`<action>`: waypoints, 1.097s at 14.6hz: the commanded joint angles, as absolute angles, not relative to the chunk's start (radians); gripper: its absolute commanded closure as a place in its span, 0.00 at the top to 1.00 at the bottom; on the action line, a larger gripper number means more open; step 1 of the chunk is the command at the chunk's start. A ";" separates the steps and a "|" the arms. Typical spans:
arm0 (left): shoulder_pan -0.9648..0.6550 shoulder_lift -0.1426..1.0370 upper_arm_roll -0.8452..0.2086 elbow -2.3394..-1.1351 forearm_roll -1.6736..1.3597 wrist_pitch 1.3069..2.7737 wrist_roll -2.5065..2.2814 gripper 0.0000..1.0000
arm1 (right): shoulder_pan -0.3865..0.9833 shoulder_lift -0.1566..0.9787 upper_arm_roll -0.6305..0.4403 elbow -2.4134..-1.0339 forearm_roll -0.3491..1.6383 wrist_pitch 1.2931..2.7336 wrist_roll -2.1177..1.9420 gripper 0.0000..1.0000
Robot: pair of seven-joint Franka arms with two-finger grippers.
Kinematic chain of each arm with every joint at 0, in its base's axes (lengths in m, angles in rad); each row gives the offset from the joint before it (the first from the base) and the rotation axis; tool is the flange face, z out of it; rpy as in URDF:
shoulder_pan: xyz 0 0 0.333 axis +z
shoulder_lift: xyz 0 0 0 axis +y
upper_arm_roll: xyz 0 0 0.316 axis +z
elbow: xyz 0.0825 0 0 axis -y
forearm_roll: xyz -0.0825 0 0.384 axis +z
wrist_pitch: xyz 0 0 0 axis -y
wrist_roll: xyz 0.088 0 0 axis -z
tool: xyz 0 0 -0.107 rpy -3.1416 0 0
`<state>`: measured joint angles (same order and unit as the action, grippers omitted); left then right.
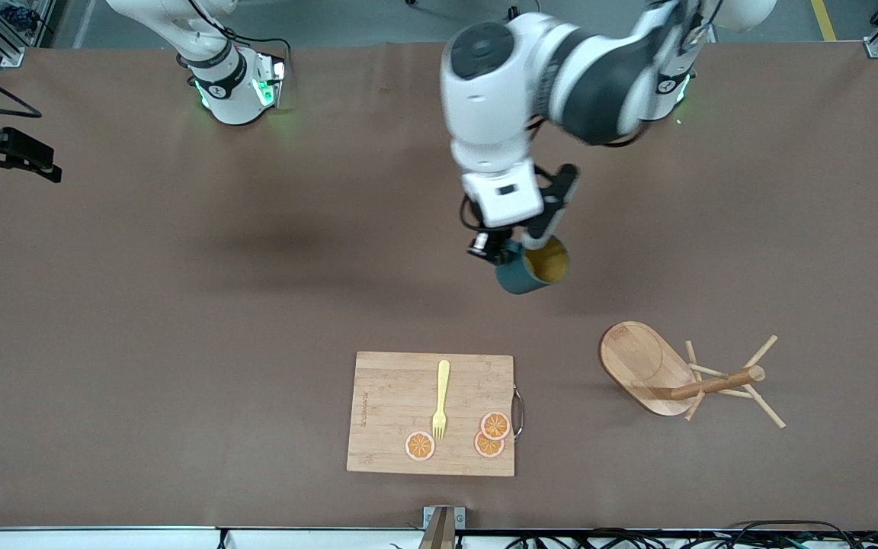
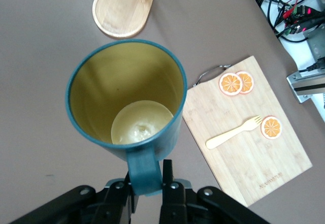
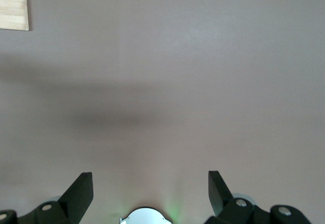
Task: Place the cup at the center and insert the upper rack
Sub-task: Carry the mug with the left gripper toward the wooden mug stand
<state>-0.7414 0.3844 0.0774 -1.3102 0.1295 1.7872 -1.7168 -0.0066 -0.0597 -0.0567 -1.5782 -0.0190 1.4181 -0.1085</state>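
Note:
My left gripper [image 1: 519, 245] is shut on the loop handle of the dark teal cup [image 1: 534, 271] and holds it tilted in the air over bare table. In the left wrist view the gripper [image 2: 147, 176] pinches the handle, and the cup [image 2: 127, 97] shows its empty mustard-yellow inside. The wooden mug tree [image 1: 645, 366] stands upright toward the left arm's end, its oval base flat on the table and its post and pegs [image 1: 721, 381] rising from it. Its base also shows in the left wrist view [image 2: 124, 5]. My right gripper [image 3: 151, 181] is open and empty over bare table near its arm's base.
A bamboo cutting board [image 1: 389, 412] lies near the front camera's edge, carrying a yellow fork [image 1: 440, 396] and three orange slices [image 1: 488, 436]. It also shows in the left wrist view [image 2: 264, 168]. My black right gripper juts in at the right arm's end.

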 commanded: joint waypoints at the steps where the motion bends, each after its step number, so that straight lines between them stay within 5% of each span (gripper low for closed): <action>1: -0.616 0.284 0.069 -1.348 0.002 1.738 -1.533 0.00 | -0.008 -0.129 -0.058 -1.635 -0.009 1.421 -0.095 1.00; 7: -0.300 0.276 0.069 -1.345 -0.357 1.710 -1.125 0.01 | -0.009 -0.147 -0.061 -1.632 -0.006 1.419 -0.095 1.00; 16: -0.052 0.443 0.069 -1.341 -0.932 1.744 -0.928 0.01 | -0.012 -0.156 -0.061 -1.632 0.020 1.417 -0.104 1.00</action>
